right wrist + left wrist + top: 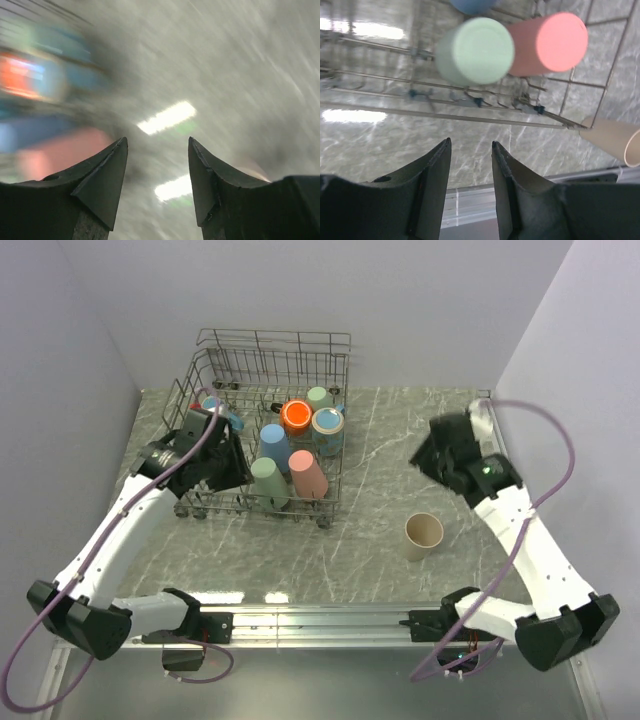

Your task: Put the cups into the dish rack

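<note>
The grey wire dish rack stands at the back left of the table. Inside it are several upturned cups: orange, pale green, blue, pink and green. A beige cup stands upright on the table, right of the rack. My left gripper is open and empty over the rack's left half; its wrist view shows the green cup, pink cup and beige cup. My right gripper is open and empty above the table, beyond the beige cup.
A blue mug sits in the rack's far left corner and a beige-and-blue mug beside the orange cup. The right wrist view is motion-blurred. Grey walls close the table at the back and sides. A metal rail runs along the near edge.
</note>
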Available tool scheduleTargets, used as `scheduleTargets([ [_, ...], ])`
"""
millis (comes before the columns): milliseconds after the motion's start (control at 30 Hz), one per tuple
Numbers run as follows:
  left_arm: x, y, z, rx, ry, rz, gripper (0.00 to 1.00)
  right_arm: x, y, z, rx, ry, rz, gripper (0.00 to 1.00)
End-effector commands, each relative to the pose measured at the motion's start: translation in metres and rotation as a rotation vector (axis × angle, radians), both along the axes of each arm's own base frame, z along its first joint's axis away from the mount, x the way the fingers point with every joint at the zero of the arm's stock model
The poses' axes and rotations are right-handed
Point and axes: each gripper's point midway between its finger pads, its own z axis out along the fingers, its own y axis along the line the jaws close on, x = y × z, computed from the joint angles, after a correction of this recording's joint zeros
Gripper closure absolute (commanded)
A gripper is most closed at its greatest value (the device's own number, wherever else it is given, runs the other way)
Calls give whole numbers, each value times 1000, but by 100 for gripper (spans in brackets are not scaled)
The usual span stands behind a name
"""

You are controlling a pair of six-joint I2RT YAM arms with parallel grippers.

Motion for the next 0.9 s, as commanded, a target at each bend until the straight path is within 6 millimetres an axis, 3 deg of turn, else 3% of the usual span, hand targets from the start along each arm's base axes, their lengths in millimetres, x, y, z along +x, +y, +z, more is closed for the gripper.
scheduleTargets([
  [0,9,-32,15,-53,-52,-99,57,-63,-14,-87,73,272,-61,41],
  [33,10,-35,15,-54,-53,-111,57,-70,-19,-84,100,242,-73,41],
  [100,10,-47,16,-63,-57,-142,57,-80,-22,-98,110,263,-83,41],
  [267,10,-60,17,-76,-57,-179,58,-89,-18,-118,133,316,-68,42],
  [733,-5,-48,8,-62,-40,-147,59,-78,3,-165,168,390,9,46],
  [867,-5,-49,10,-66,-43,-146,59,-74,5,-171,145,414,30,48],
])
